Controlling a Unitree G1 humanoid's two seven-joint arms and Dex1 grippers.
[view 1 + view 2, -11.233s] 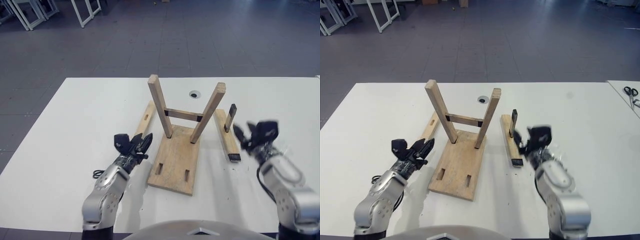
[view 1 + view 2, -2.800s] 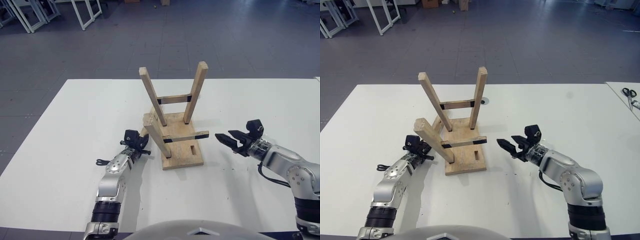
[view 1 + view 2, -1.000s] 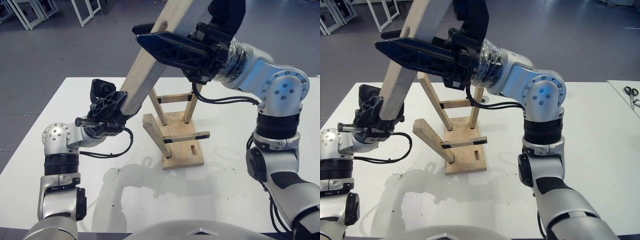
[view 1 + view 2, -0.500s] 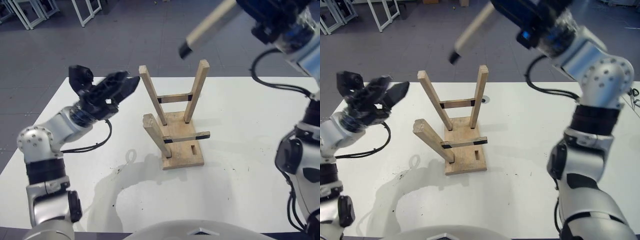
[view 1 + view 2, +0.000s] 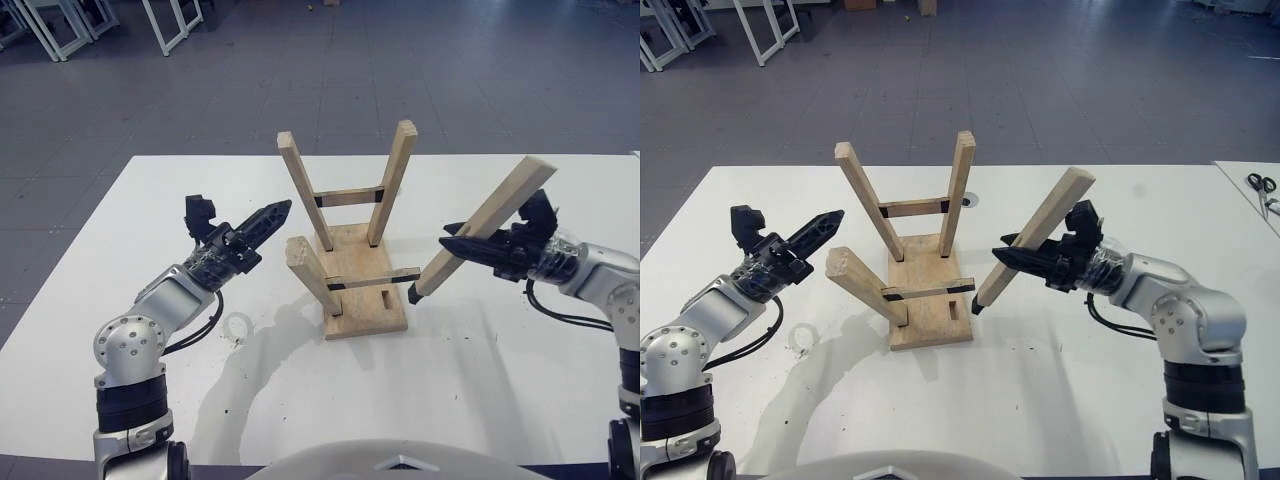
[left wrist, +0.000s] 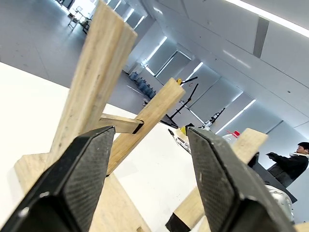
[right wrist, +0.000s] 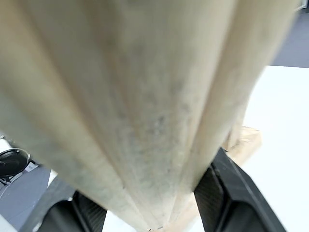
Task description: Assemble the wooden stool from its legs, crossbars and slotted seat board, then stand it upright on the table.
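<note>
R claw [image 5: 452,240] clamped on loose pale wooden leg [image 5: 495,212], tilted. Its black-tipped low end is just past the claw tips, beside slotted wooden seat board [image 5: 360,315] on white surface [image 5: 480,400]. L claw [image 5: 280,209] part open, empty, hovering. Tilted front leg [image 5: 310,275] w/ thin crossbar [image 5: 372,277] near its tips. Two rear upright legs [image 5: 306,190] on board, btwn both claws.

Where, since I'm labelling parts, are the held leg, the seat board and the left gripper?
held leg [image 5: 505,202], left eye view, upper shaft.
seat board [image 5: 360,318], left eye view, bare near end.
left gripper [image 5: 280,210], left eye view, between fingertips.
</note>
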